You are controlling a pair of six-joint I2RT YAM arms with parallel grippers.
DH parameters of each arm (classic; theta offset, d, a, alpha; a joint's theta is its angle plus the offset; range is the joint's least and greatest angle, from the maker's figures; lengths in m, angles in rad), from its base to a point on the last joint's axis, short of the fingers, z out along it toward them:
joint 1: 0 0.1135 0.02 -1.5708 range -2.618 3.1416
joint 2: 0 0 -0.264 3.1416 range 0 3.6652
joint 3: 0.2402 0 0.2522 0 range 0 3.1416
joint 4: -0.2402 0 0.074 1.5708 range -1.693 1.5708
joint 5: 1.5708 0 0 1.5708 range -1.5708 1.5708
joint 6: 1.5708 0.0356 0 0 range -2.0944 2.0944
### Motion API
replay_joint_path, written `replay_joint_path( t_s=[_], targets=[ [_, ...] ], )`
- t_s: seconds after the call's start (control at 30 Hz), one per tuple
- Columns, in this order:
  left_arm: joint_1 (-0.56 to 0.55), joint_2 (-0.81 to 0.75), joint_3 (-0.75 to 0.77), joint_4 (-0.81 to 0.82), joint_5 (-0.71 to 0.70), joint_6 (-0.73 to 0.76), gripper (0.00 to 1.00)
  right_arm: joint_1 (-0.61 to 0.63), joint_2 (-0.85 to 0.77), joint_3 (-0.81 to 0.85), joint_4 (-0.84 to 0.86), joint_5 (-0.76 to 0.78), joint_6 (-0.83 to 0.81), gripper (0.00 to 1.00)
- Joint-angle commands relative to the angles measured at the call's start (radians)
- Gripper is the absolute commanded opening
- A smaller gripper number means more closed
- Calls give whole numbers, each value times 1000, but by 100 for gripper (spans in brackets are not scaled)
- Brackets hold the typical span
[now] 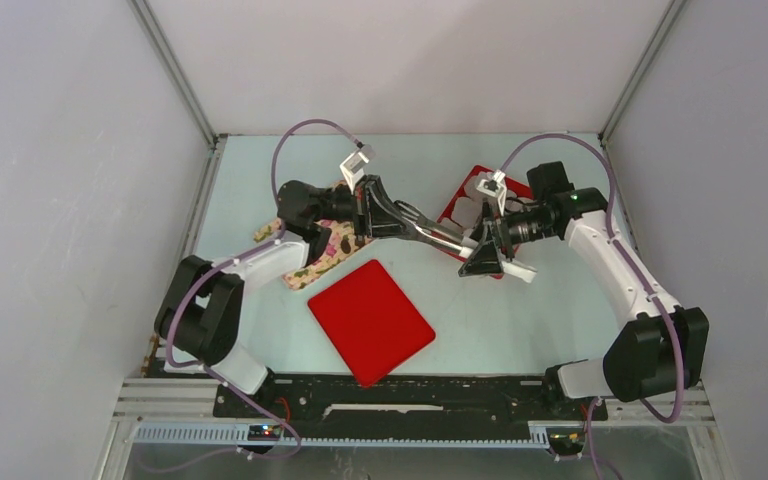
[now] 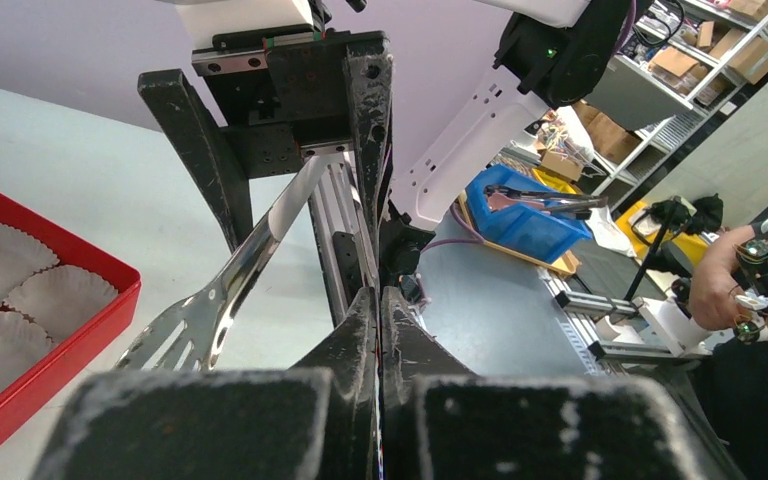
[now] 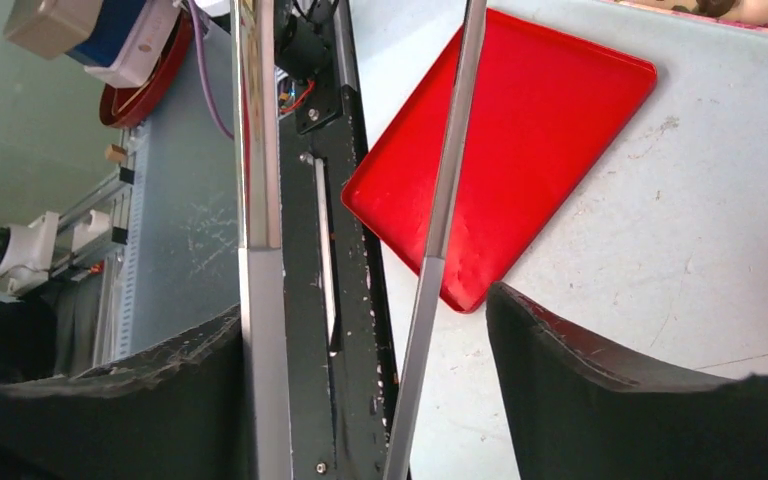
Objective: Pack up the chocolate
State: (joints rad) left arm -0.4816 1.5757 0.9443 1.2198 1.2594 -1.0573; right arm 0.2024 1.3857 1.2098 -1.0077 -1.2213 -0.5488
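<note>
Metal tongs (image 1: 435,228) hang above the table between my two grippers. My right gripper (image 1: 485,250) is open around them. In the right wrist view both tong arms (image 3: 260,200) run between its spread fingers (image 3: 580,380); the left arm touches a finger, the right arm stands apart. My left gripper (image 1: 400,220) is shut at the tongs' tips; in the left wrist view (image 2: 381,300) one tong arm runs into the closed fingers and the slotted tip (image 2: 200,315) sits beside them. A dark and a pale chocolate lump (image 3: 750,8) show on the floral tray's edge.
A red box (image 1: 460,195) holding white paper cups (image 2: 30,290) stands at the back right, its rim (image 2: 70,350) close to the tongs. A red lid (image 1: 370,320) lies flat in the near middle. The floral tray (image 1: 330,248) lies under my left arm.
</note>
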Motion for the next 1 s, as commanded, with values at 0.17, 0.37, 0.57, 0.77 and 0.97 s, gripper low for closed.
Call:
replay_joint_path(
  t_s=[0.17, 0.37, 0.57, 0.77, 0.97],
  targets=[
    [-1, 2, 3, 132, 20, -56, 0, -30, -10, 5, 34, -46, 37, 86],
    [-2, 9, 2, 134, 18, -61, 0, -29, 4, 4, 69, -85, 81, 81],
    [-1, 10, -8, 130, 17, -61, 0, -29, -8, 4, 101, -63, 104, 87],
    [-1, 26, -4, 127, 5, -74, 0, -23, -52, -27, 203, 22, 161, 83],
    [0, 43, -3, 135, 4, -85, 0, -23, -88, -65, 273, 46, 213, 68]
  ],
)
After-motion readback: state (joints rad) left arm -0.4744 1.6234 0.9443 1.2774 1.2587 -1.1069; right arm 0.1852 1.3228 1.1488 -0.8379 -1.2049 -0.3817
